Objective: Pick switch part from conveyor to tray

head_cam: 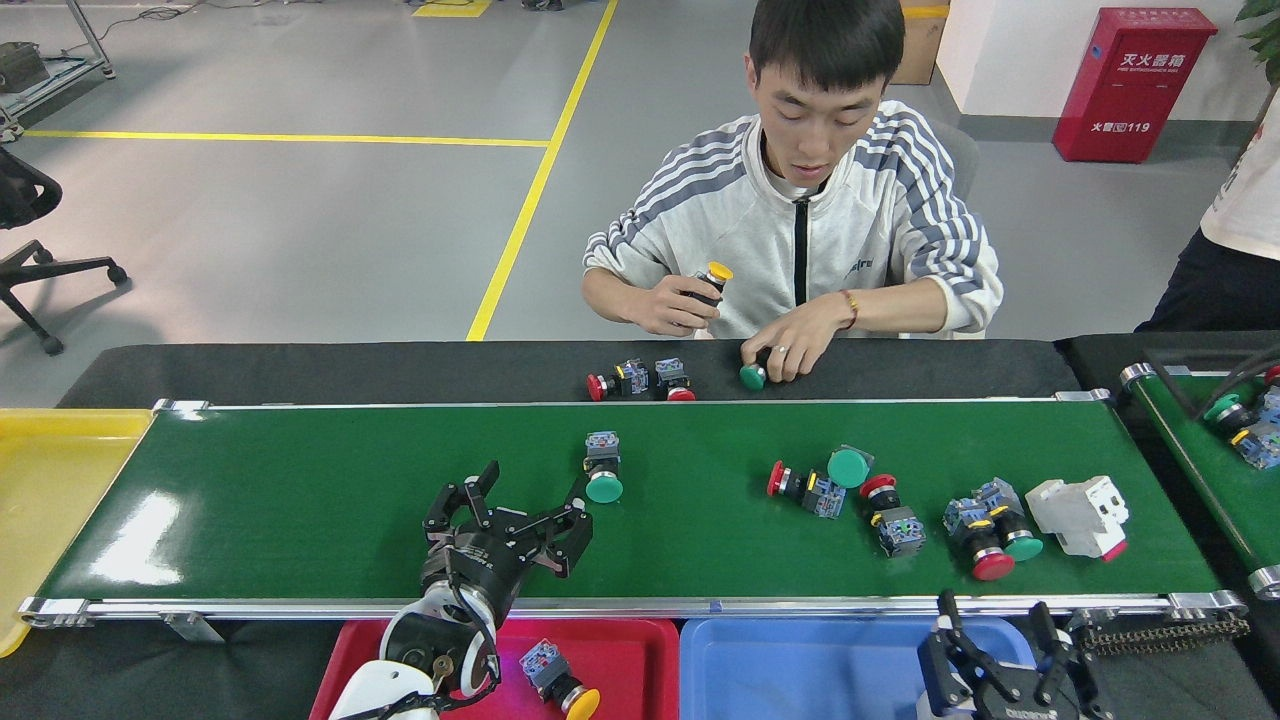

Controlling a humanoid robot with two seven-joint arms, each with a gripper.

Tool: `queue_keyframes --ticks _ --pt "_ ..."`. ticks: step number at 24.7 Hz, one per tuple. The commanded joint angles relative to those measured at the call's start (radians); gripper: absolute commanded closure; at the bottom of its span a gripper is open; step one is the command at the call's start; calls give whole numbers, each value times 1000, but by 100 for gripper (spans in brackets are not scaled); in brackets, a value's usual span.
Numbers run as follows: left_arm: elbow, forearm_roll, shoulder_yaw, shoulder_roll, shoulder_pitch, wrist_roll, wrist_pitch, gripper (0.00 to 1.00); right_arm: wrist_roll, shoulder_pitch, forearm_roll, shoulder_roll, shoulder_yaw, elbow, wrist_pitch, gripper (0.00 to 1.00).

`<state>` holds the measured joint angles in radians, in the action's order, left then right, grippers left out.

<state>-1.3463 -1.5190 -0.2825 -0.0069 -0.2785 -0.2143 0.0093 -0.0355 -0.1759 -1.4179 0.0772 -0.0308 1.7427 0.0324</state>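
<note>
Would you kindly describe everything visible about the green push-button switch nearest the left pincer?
The green push-button switch lies on its side on the conveyor, its round green cap toward the near rail and its grey-blue contact block, which looks plastic, toward the far one. The open left pincer reaches toward it; whether a fingertip touches it is unclear.

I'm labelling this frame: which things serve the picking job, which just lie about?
Job: conveyor, green-capped switch nearest the open left claw, red tray, blue tray.
Lying about: office chair, red cabinet, yellow floor lines.
</note>
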Motion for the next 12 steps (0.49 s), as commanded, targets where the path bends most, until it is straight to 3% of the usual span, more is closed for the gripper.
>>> queue_keyframes --ticks 1,7,12 --pt "21 -4 0 -12 -36 3 14 0 -34 53 -24 -10 43 -14 72 6" --pt "95 -4 0 -27 -73 3 9 0 -72 151 -30 -11 115 -127 84 6" --pt "171 -4 0 -38 -125 6 12 0 -113 171 -29 -2 163 -173 86 5"
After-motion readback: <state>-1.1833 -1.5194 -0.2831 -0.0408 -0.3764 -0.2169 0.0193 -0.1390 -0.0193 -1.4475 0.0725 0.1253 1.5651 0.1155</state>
